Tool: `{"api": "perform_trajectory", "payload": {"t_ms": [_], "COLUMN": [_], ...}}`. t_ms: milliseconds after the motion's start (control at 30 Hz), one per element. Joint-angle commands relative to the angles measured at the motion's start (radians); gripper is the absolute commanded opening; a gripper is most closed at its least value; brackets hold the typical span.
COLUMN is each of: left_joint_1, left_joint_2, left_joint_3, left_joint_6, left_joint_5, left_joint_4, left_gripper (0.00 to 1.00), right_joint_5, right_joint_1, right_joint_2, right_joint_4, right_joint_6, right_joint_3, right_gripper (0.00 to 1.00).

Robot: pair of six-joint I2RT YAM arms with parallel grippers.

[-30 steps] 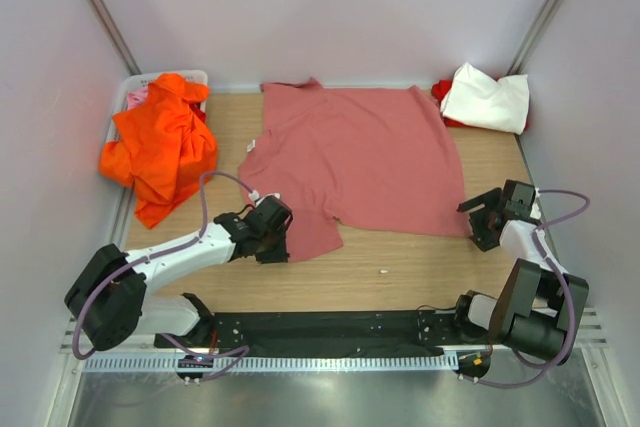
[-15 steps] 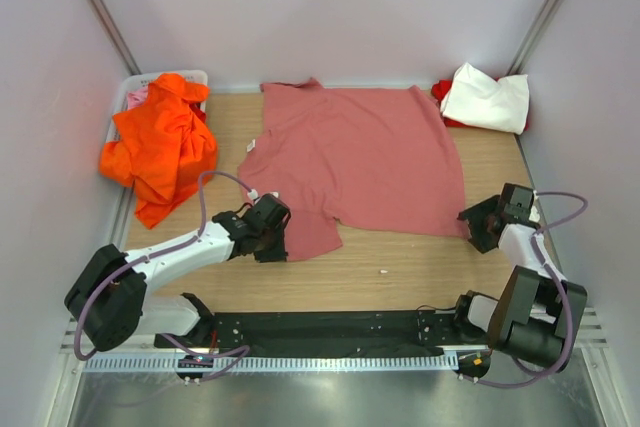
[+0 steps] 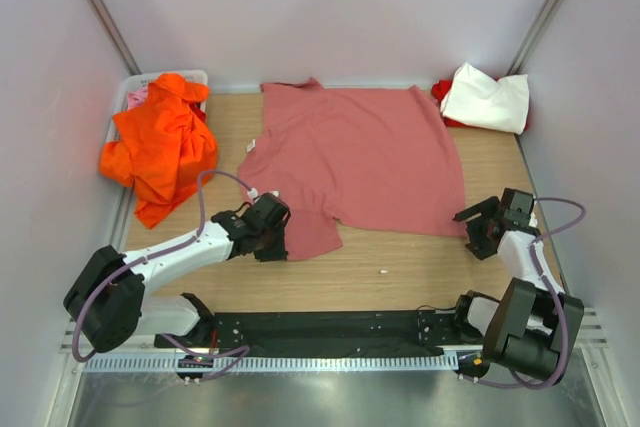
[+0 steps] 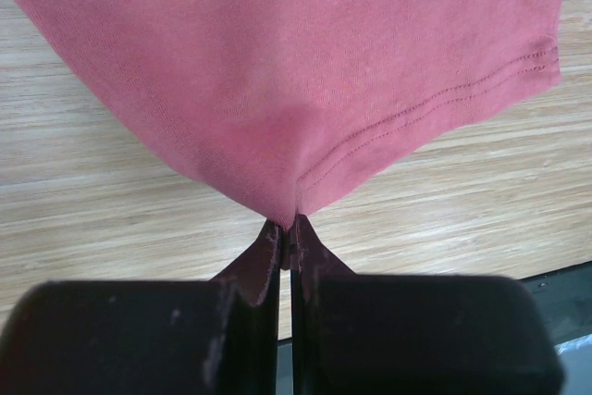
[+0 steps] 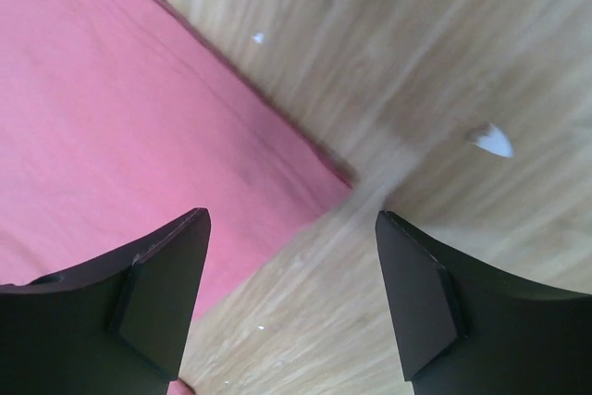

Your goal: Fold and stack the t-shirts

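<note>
left pincer (image 4: 289, 233) clamped shut on a hem of the salmon-pink t-shirt (image 3: 360, 152); right pincer (image 5: 291, 228) gapes above its near corner.
white bin (image 3: 196, 76) far left holds the orange t-shirt (image 3: 165, 147), spilling onto the worktop (image 3: 400, 257), plus a lighter pink t-shirt (image 3: 138, 98).

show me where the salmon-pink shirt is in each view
Top external: salmon-pink shirt spread flat mid-table.
Left wrist: shirt fills the top, corner pinched in shut jaws.
Right wrist: shirt upper left, corner ahead of open jaws.
Shared landmark: wooden table.
</note>
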Motion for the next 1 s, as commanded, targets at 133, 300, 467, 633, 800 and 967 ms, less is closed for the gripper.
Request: {"api": "perform_trajectory", "payload": {"t_ms": [133,300,467,633,800,967], "left_joint_1": [0.007,0.008,0.010,0.013,0.011,0.010], "left_joint_2": [-0.001,-0.002,-0.016,-0.048,-0.125,-0.251], "left_joint_3": [0.025,0.033,0.036,0.051,0.061,0.013], "left_joint_6": [0.022,0.024,0.024,0.019,0.004,-0.048], "left_joint_5": [0.003,0.003,-0.007,-0.002,0.007,0.016], "left_joint_4": [0.016,0.010,-0.013,-0.050,-0.136,-0.174], "left_gripper": [0.00,0.00,0.00,0.00,0.00,0.00], "right_joint_5": [-0.072,-0.090,-0.100,-0.095,-0.094,-0.087], "right_joint_1": [0.005,0.005,0.005,0.005,0.005,0.005], "right_joint_2": [0.124,0.185,0.155,0.098,0.009,-0.045], "right_joint_4": [0.078,0.127,0.121,0.055,-0.054,-0.106], "right_joint_6": [0.021,0.023,0.021,-0.002,-0.031,-0.052], "right_joint_3": [-0.015,0.003,0.010,0.043,0.095,0.109], "right_gripper": [0.77,0.56,0.19,0.01,0.01,0.01]}}
